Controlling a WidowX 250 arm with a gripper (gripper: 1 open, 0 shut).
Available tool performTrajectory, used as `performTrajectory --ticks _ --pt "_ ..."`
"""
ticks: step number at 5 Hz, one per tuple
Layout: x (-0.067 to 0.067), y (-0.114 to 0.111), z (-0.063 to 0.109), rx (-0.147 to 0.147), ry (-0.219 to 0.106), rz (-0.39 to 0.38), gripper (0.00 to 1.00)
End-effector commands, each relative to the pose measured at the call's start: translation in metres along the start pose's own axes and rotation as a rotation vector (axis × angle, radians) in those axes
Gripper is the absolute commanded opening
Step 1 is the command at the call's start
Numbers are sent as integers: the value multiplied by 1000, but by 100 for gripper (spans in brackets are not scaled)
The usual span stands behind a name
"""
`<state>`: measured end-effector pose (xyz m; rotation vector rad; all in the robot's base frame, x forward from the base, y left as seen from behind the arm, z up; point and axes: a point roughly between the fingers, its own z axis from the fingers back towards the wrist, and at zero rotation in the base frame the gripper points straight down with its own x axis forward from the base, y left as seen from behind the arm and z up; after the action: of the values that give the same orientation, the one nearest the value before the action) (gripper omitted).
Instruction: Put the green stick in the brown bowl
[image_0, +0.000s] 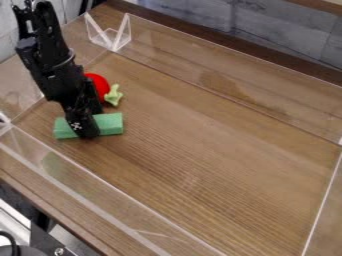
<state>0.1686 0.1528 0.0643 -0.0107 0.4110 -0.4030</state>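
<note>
The flat, light-green rectangular block, the green stick (110, 124), lies on the light-brown wooden worktop (214, 150), in the left part of the view and near the worktop's left edge. Its broad face is up, and its long axis runs roughly across the view, from left to right. The right end points towards the open stretch of wood and sits slightly higher in the view than the left end, so the block slants only a little. The left end points towards the worktop's near-left edge.

The black tool (83, 127) reaches down from the upper left over the block, its tip at the block's middle and covering part of its upper face. The arm behind it is black as well, with a jointed, uneven outline. Whether the tool is clenched on the block or released from it, I cannot tell; the dark fingers blend together there.

Just beyond the block, on the side away from the camera, is the round red ball (98, 83), partly hidden by the arm. Its small yellow-green stem (114, 95) points to the right and towards the block. Farther back, at the upper left, a white wire-like frame (110, 34) stands near the worktop's edge.
</note>
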Motion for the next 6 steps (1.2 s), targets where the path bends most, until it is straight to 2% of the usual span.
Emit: performTrajectory --ticks 1,6 --pt "0 9 14 28 -36 28 0" --pt "7 8 15 5 -74 54 0"
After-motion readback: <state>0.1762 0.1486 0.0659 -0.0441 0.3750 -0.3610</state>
